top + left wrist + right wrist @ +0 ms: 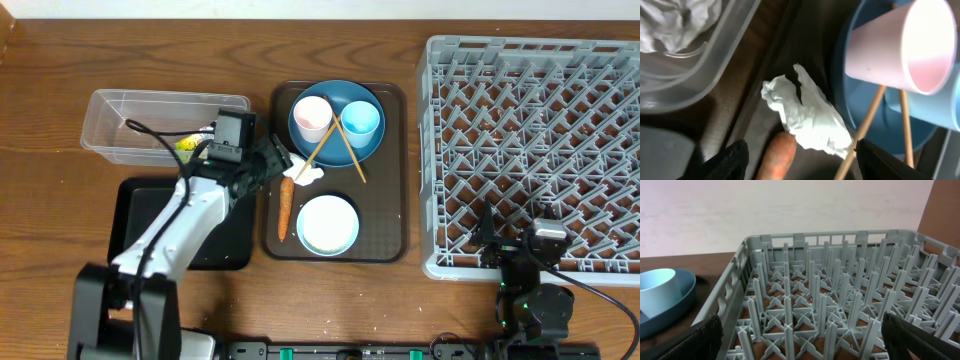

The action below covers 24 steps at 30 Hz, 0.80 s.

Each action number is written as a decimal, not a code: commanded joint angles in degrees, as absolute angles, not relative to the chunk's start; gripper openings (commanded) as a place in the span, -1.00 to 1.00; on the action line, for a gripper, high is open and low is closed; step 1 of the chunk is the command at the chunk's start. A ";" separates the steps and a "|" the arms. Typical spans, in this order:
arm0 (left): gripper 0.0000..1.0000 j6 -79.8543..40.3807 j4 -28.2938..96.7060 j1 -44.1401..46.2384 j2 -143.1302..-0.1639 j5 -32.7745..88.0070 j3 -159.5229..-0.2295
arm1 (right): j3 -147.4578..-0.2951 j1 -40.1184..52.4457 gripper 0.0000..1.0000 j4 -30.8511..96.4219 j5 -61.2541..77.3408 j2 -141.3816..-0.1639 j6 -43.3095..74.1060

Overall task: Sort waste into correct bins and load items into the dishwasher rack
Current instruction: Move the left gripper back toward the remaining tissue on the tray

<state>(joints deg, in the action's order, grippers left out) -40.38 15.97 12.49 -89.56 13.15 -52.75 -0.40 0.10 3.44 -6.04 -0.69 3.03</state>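
Over the left edge of the dark brown serving tray (388, 200), the left arm (180, 215) reached up and to the right from the near side of the wooden worktop (60, 60), crossing the shallow black rectangular tray (135, 200); its left end effector (283, 166) hung partly open and held nothing, the fingers (732, 160) set either side of the crumpled white tissue (807, 117) and the top of the short orange carrot (779, 155), touching neither as far as could be seen; the right arm sat folded at the near right corner, its right end effector (801, 330) spread wide and empty over the large grey plastic lattice rack (805, 280).

One large round blue plate (336, 92) carried two cups, a small pink cup (311, 117) and a small light blue cup (361, 120), with two thin wooden chopsticks (352, 152) crossed over it; one pale blue-white bowl (327, 224) stood nearer on the same serving tray; one small yellow-green wrapper (186, 146) lay in the clear rectangular plastic box (120, 105).

Something white and crumpled inside that box was cut off by the edge of the left wrist view; the plate and both cups were cropped there too.
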 commanded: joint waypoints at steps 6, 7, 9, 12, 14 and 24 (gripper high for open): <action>0.36 -42.54 12.64 13.43 -91.94 14.11 -52.47 | -0.30 0.93 0.98 3.60 -6.44 -0.49 3.81; 0.35 -42.54 12.43 13.82 -92.12 13.98 -52.47 | -0.30 0.93 0.98 3.62 -6.44 -0.49 3.81; 0.34 -42.57 12.05 14.61 -92.47 12.91 -52.45 | -0.30 0.93 0.98 3.62 -6.44 -0.49 3.81; 0.33 -42.54 11.46 16.05 -92.86 10.11 -52.45 | -0.30 0.93 0.99 3.60 -6.44 -0.49 3.81; 0.33 -42.54 10.79 17.02 -93.27 8.73 -52.45 | -0.30 0.93 0.98 3.60 -6.44 -0.49 3.81; 0.21 -42.52 10.41 17.72 -94.85 4.84 -52.45 | -0.30 0.93 0.99 3.60 -6.44 -0.49 3.81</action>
<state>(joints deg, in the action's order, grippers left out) -42.44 10.66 17.69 -93.86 6.90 -52.73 -0.40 0.10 3.42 -6.04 -0.69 3.03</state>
